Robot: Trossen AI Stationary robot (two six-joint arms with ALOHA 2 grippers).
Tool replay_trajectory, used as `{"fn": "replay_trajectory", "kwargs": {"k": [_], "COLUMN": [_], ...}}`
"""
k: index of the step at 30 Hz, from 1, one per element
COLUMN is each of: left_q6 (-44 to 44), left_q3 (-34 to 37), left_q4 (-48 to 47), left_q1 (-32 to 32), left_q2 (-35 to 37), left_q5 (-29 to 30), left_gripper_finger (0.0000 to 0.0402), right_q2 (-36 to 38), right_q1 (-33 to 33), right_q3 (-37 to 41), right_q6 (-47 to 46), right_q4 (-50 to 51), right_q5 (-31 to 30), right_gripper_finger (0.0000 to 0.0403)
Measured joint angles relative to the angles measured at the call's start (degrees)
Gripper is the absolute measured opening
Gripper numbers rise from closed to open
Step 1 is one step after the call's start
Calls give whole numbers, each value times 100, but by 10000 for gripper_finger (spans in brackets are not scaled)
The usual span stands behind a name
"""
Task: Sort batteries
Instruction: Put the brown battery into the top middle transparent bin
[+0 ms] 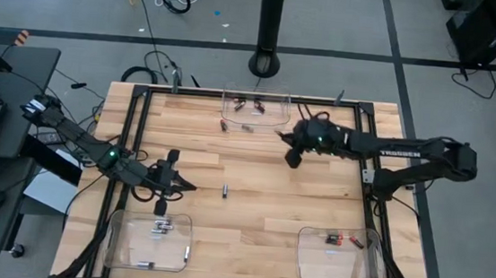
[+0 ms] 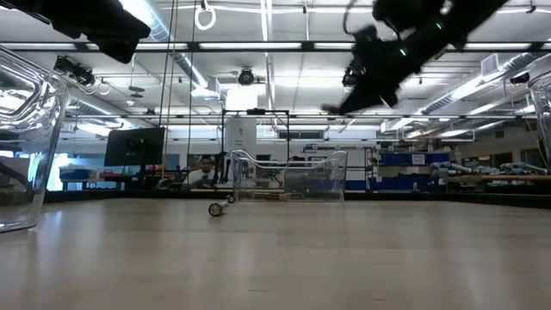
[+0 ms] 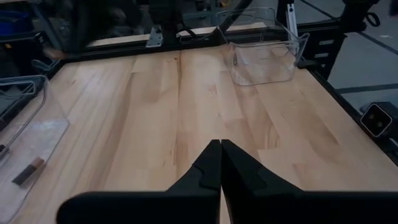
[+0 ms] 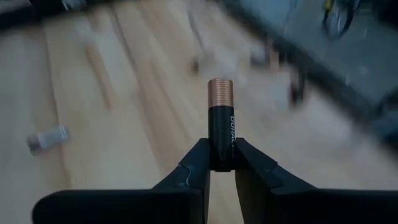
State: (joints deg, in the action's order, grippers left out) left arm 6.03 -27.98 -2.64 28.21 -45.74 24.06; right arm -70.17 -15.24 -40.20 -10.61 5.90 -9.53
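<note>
We have a black cylindrical battery with a copper-coloured end clamped upright between the fingers of our right gripper, lifted off the pale wooden counter at about one o'clock, just beside the clear plastic bin at twelve o'clock that holds more unsorted cells. We judge the step to be the carry: next we must swing it to the matching clear bin at five o'clock, which already holds red-and-black cells, and release above it. Our left gripper waits at nine o'clock, fingers pressed together and empty, while one small silvery-grey cell lies loose at the centre.
</note>
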Motion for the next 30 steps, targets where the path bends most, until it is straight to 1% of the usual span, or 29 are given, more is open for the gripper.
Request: {"fn": "replay_trajectory", "kwargs": {"k": [3,6,11,15,17,21,26,30], "left_q6": [-3,-118,-149,-149,-149,-143,-136,-134], "left_q3": [-1,-1,-1,-1,-1,-1,-1,-1], "left_q4": [16,31,91,105,109,115,189,196], "left_q1": [0,0,-2,-2,-2,-2,-2,-2], "left_q2": [0,-2,-2,-2,-2,-2,-2,-2], "left_q5": [6,6,3,3,3,1,-3,-23], "left_gripper_finger": [12,12,12,12,12,12,12,12], "right_q2": [-360,-970,-2070,-2898,-3314,-4140,-4909,-5295], "right_q1": [58,-68,-508,-924,-1102,-1431,-1835,-2078], "right_q3": [-969,-2070,-3832,-4877,-5217,-5633,-5898,-5908], "right_q6": [252,502,810,822,822,824,725,590], "right_q4": [330,915,1953,2544,2672,2811,2907,3071], "right_q5": [-112,-117,-105,27,90,532,933,965], "right_gripper_finger": [58,58,58,58,58,58,58,58]}}
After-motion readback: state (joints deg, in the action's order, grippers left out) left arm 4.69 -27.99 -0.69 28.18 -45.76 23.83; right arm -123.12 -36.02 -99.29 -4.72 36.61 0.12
